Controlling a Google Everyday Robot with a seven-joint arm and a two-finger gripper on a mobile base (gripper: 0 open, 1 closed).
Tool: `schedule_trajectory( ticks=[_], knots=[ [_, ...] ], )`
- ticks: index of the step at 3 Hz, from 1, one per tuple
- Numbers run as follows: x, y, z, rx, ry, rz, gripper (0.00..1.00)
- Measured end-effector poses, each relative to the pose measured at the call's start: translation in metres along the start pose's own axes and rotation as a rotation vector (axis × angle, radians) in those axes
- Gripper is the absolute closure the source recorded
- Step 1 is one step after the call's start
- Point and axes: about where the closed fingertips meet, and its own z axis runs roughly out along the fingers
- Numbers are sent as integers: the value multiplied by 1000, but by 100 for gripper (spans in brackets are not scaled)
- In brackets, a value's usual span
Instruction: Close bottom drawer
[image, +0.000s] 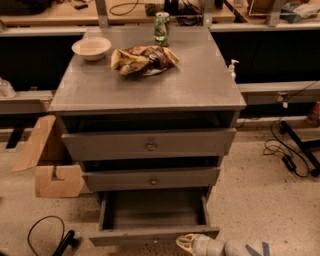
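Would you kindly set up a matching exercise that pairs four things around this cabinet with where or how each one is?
Things:
1. bowl
2. can
3. bottom drawer
4. end effector

Places or states:
A. pulled out
B. bottom edge of the view, just in front of the lowest front panel, towards its right end
C. back left of the cabinet top
D. back middle of the cabinet top

Pairs: 1-C, 2-D, 3-A, 4-B
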Motion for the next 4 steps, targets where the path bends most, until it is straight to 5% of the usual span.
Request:
schedule_trajectory(
  ticks=[4],
  knots=[
    [-19,-34,33,-23,-66,-28,100]
  ],
)
